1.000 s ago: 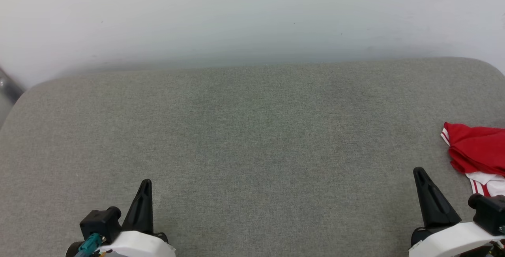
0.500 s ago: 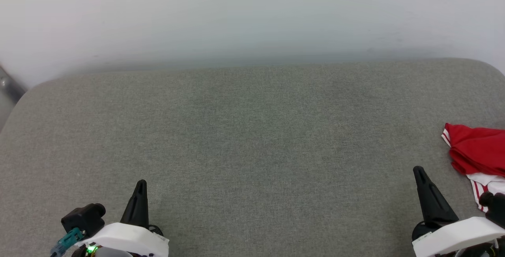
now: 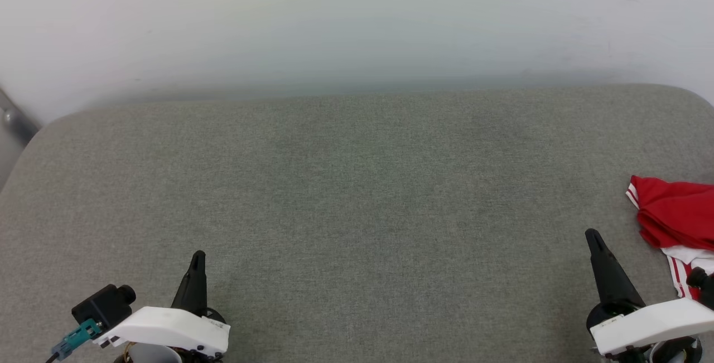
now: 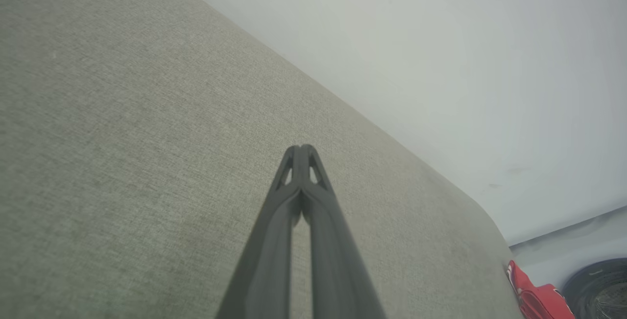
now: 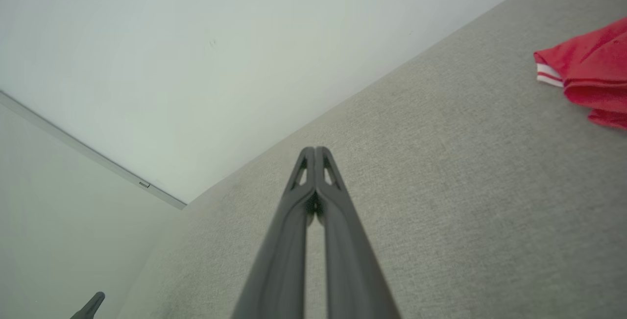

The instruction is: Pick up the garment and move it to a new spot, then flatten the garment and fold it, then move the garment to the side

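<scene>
Head view, worktop: grey cloth, flat.
wall: white, along the top.
garment: red, bunched at the right edge.
left pincer: closed tight, empty.
right pincer: closed tight, empty.

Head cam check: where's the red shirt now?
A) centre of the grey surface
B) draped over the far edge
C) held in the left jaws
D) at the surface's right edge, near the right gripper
D: the garment lies at the right edge of the grey surface, just past the right gripper, whose jaws are shut on nothing.
</scene>
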